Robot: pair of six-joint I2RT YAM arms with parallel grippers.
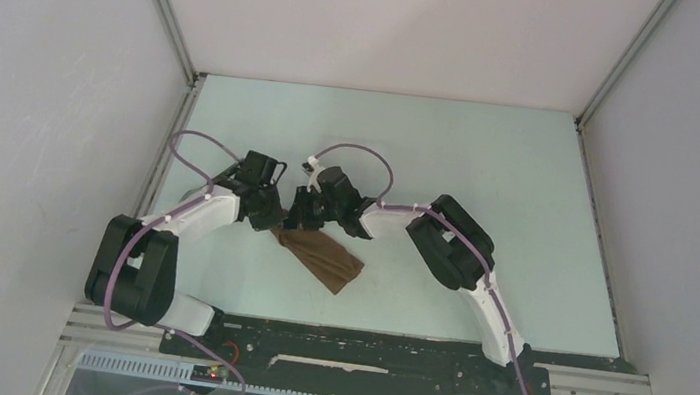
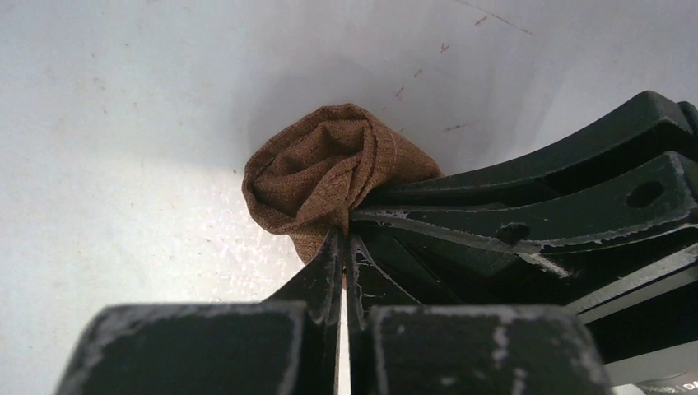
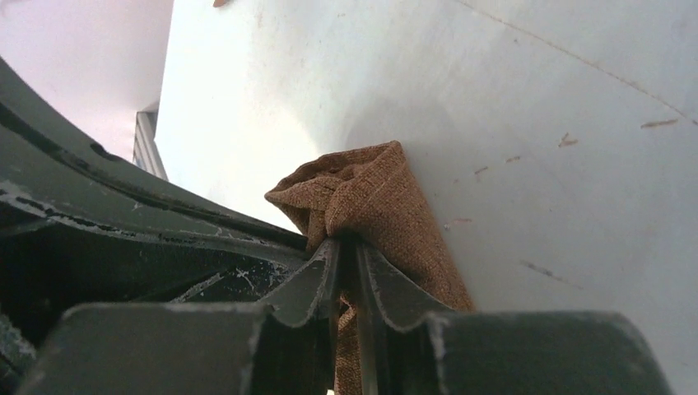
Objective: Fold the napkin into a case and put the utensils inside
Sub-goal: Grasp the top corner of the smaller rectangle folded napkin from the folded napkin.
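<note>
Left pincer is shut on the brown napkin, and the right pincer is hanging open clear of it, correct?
Not quite. The right pincer is not open or clear of it: the right wrist view shows it shut on a fold of the napkin. The left pincer is shut on the napkin, as you said.

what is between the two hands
Only the bunched brown napkin; left hand and right hand both pinch it, seen in both wrist views.
</note>
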